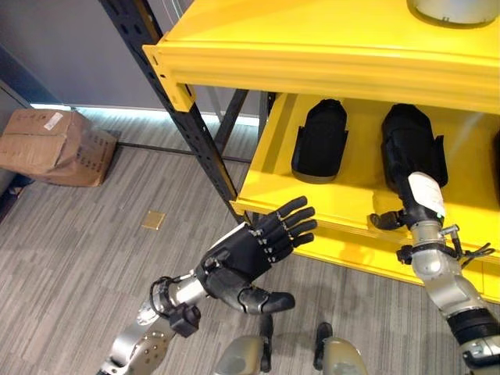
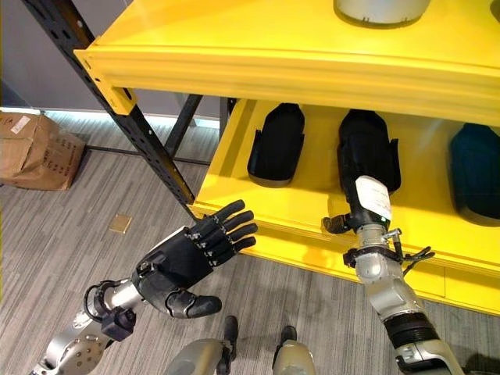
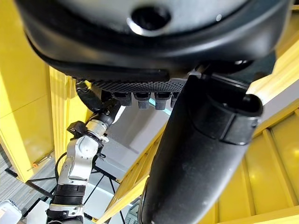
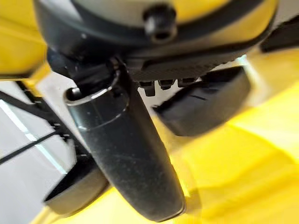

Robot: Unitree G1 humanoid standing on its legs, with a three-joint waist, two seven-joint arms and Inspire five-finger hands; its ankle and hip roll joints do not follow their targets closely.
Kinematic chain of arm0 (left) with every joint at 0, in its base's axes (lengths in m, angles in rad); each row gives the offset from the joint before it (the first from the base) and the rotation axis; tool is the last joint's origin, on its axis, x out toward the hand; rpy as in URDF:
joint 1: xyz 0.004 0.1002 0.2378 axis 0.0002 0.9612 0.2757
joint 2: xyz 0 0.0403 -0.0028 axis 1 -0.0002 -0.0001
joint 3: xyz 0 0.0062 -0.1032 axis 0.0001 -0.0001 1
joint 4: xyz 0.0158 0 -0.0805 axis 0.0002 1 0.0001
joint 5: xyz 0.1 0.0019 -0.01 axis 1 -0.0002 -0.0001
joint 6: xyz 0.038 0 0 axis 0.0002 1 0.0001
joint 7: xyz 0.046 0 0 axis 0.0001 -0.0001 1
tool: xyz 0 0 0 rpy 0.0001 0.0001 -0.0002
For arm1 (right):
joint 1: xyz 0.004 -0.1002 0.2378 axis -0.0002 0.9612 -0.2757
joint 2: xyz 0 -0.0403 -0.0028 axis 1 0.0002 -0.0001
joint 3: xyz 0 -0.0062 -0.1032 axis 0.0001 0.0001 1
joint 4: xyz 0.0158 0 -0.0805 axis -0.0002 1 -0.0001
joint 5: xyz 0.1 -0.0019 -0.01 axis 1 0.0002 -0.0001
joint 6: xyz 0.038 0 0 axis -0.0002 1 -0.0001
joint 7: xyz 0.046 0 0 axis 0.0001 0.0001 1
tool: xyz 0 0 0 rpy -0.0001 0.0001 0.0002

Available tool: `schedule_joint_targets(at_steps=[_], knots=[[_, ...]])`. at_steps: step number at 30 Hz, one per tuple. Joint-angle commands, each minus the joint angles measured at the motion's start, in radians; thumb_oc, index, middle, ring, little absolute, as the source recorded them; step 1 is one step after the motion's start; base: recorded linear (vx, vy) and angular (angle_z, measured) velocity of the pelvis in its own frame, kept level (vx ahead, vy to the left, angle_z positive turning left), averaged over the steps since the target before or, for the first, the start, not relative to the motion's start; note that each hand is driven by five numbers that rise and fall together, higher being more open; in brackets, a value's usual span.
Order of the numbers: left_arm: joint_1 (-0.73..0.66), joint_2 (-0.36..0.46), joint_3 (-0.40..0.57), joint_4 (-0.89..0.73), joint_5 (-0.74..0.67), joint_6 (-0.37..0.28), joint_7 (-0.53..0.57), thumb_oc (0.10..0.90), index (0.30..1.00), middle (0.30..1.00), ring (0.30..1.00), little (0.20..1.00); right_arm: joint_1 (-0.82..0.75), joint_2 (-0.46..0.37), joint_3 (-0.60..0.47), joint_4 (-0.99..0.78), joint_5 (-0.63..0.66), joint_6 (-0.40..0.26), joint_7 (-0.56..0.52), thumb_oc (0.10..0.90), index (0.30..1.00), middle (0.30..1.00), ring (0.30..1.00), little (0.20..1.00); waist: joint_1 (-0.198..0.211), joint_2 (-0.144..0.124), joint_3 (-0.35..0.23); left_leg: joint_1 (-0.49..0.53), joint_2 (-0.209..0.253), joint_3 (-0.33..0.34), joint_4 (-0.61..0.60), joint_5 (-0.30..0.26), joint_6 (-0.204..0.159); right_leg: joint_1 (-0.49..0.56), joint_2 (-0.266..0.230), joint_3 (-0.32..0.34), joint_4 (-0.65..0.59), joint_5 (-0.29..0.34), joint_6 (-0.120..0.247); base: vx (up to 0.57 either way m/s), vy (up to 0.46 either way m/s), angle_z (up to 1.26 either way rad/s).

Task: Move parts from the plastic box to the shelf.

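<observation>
From the left eye view we see the left hand [image 1: 248,256] spread flat, holding nothing, before the yellow shelf [image 1: 344,199]. The right hand [image 1: 415,176] reaches onto the shelf over a black part [image 1: 412,141], beside another part [image 1: 320,141]. In the right wrist view its thumb [image 4: 126,154] stands straight; we cannot tell the grip

no readable text on anything
</observation>
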Motion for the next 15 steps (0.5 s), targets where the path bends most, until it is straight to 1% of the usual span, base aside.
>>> schedule_joint_targets(at_steps=[1,2,5,10,15], knots=[[-0.004,-0.046,0.018,-0.116,-0.044,-0.059,-0.036,0.9,1.0,1.0,1.0,1.0,-0.13,-0.044,-0.033,-0.012,0.043,-0.004,-0.037,0.9,1.0,1.0,1.0,1.0,0.001,-0.006,-0.071,-0.004,0.176,-0.036,-0.031,0.049,-0.09,-0.006,-0.044,0.055,0.065,-0.047,0.024,-0.01,-0.032,-0.02],[-0.009,-0.049,0.017,-0.114,-0.039,-0.058,-0.034,0.9,1.0,1.0,1.0,1.0,-0.143,-0.036,-0.036,-0.008,0.056,0.008,-0.024,0.9,1.0,1.0,1.0,1.0,0.002,-0.007,-0.069,-0.005,0.176,-0.036,-0.031,0.049,-0.09,-0.007,-0.043,0.055,0.066,-0.047,0.023,0.0,0.0,0.0],[-0.011,-0.056,0.02,-0.114,-0.031,-0.055,-0.036,0.9,1.0,1.0,1.0,1.0,-0.139,-0.019,-0.038,-0.017,0.055,0.015,-0.008,0.9,1.0,1.0,1.0,1.0,0.002,-0.009,-0.065,-0.009,0.176,-0.034,-0.031,0.049,-0.09,-0.011,-0.042,0.057,0.067,-0.047,0.023,0.0,0.0,0.0],[-0.016,-0.058,0.024,-0.111,-0.027,-0.055,-0.038,0.9,1.0,1.0,1.0,1.0,-0.13,-0.005,-0.037,-0.023,0.093,0.017,0.014,0.9,1.0,1.0,1.0,1.0,0.0,-0.01,-0.062,-0.012,0.175,-0.032,-0.028,0.048,-0.089,-0.016,-0.04,0.06,0.069,-0.046,0.023,-0.01,0.0,-0.04],[-0.024,-0.058,0.026,-0.106,-0.022,-0.053,-0.033,0.9,1.0,1.0,1.0,1.0,-0.13,0.011,-0.031,-0.015,0.131,0.019,0.037,0.9,1.0,1.0,1.0,1.0,0.0,-0.017,-0.061,-0.013,0.174,-0.03,-0.028,0.046,-0.087,-0.016,-0.038,0.062,0.064,-0.043,0.025,0.0,0.0,-0.02]])
